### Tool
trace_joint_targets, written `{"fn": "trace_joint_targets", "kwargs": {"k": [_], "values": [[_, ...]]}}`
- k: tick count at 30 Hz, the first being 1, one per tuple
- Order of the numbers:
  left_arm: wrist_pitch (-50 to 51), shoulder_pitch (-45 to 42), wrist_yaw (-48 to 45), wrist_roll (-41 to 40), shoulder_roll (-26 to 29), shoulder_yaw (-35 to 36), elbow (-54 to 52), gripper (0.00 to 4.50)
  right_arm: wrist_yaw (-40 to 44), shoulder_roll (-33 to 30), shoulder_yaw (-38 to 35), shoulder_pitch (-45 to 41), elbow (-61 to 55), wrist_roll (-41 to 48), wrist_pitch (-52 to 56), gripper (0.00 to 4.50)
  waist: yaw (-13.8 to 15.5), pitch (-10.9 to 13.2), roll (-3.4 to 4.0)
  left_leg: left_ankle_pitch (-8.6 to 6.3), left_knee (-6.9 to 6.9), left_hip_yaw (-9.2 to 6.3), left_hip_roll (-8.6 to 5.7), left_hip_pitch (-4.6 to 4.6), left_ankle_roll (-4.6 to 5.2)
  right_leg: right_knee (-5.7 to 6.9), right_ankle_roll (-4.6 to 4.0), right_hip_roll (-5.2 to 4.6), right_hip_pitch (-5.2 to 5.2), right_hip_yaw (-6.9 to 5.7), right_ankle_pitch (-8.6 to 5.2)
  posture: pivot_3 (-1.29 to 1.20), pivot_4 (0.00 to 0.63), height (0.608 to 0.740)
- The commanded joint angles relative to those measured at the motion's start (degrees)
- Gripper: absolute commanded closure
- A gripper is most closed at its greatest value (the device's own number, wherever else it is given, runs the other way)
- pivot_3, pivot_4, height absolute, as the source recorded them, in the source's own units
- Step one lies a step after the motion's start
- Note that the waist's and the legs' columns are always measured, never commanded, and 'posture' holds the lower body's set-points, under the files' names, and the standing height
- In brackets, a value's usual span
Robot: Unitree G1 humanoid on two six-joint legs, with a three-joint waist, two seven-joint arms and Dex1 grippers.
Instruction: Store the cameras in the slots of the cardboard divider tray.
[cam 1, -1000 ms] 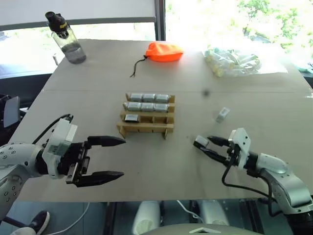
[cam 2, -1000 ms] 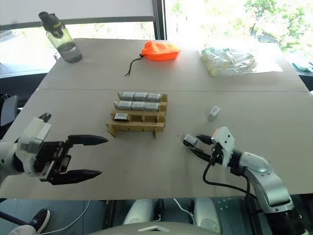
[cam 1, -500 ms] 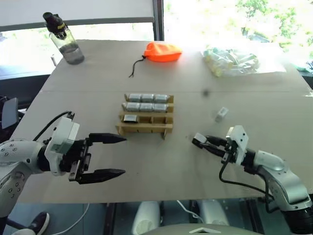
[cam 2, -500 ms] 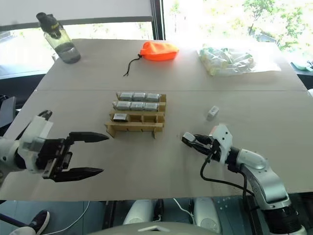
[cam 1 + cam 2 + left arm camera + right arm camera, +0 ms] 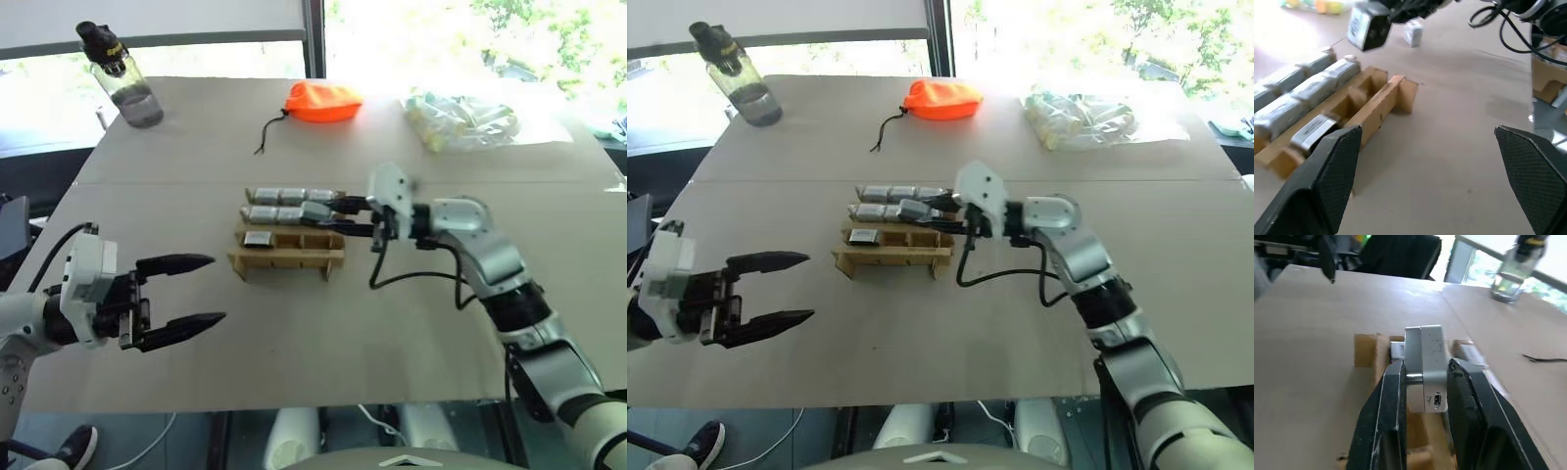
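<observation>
Right gripper, clamped on a camera, has swung from the table's near right to above the cardboard tray; insertion next, probably; left gripper spread, idle.

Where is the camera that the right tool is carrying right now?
In the left eye view, the camera is clamped in the right tool, held over the cardboard divider tray at its right end.

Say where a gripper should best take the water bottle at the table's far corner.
On the water bottle, probably the clear body below the black cap, approached from the side with fingers level: it stands upright, round and narrow, nothing close beside it.
</observation>
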Motion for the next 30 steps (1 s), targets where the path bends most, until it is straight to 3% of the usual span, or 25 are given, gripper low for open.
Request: {"fn": "trace_joint_targets", "kwargs": {"k": [1, 12, 30], "values": [[-0.6, 2.7, 2.6, -0.1, -2.3, 4.8, -3.5, 0.0, 2.8, 2.8, 0.2, -5.2, 6.0, -1.3, -5.2, 3.89, -0.2, 0.0, -0.01, 0.0, 0.0, 0.01, -0.02, -0.02, 0.01, -0.01, 0.0, -0.05, -0.01, 0.0, 0.0, 0.0, 0.15, 0.74], [-0.2, 11.8, 8.7, -1.1, -9.8, 10.5, -11.5, 0.0, 7.3, 9.1, 1.2, -12.0, 23.7, -6.6, -14.1, 3.89, -0.7, 0.0, 0.0, 0.04, 0.02, -0.12, -0.01, 0.17, -0.06, 0.15, -0.01, -0.17, 0.1, -0.09, 0.0, 0.0, 0.15, 0.74], [-0.1, 9.9, 9.8, -0.8, -9.4, 9.7, -10.8, 0.0, 4.6, 13.3, -0.4, -15.3, 39.0, -12.7, -20.1, 3.89, -1.5, 0.0, 0.07, 0.07, 0.0, -0.26, -0.02, 0.13, -0.12, 0.16, -0.03, -0.23, 0.1, -0.12, 0.0, 0.0, 0.15, 0.74]]}}
